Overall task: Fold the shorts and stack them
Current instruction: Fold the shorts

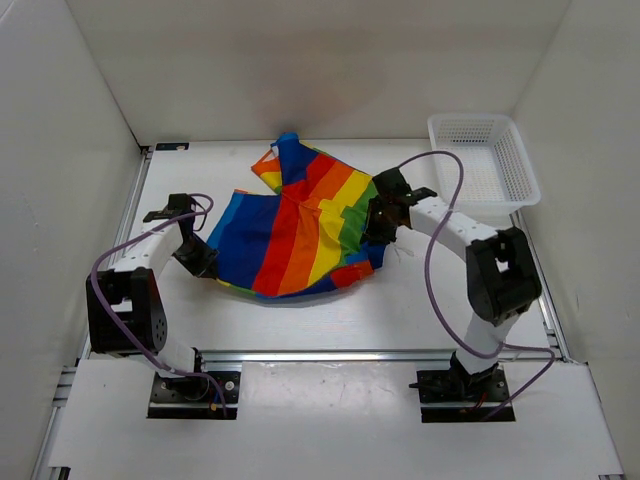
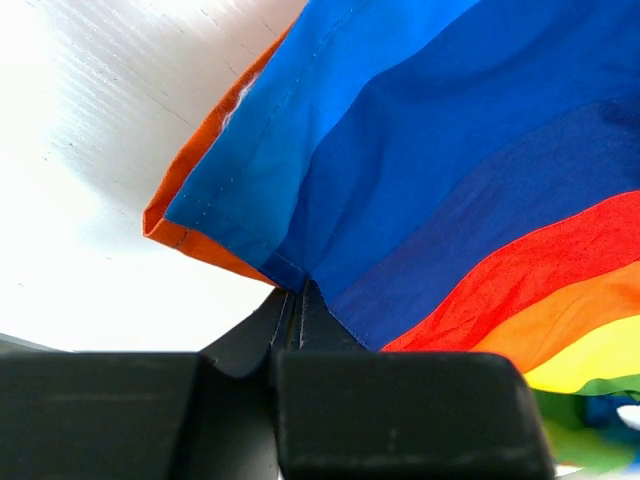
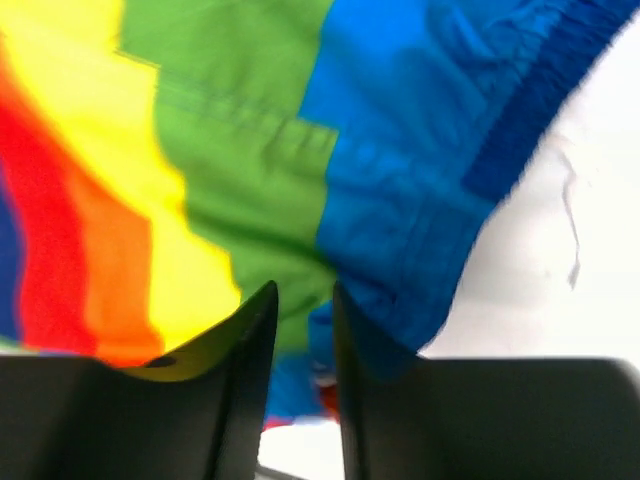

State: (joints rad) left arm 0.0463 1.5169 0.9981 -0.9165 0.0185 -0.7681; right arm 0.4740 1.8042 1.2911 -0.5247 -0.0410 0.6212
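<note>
The rainbow-striped shorts [image 1: 300,225] lie spread and partly folded in the middle of the table. My left gripper [image 1: 205,258] is shut on the shorts' blue left hem corner [image 2: 290,275], with its jaws pressed together on the cloth. My right gripper [image 1: 378,225] is at the shorts' right edge. In the right wrist view its jaws [image 3: 305,300] stand a narrow gap apart, and the green and blue fabric [image 3: 330,170] lies right at their tips. That view is blurred, so I cannot tell whether cloth lies between the jaws.
A white plastic mesh basket [image 1: 484,160] stands at the back right of the table. White walls close in the table at the left, right and back. Purple cables loop from both arms over the table.
</note>
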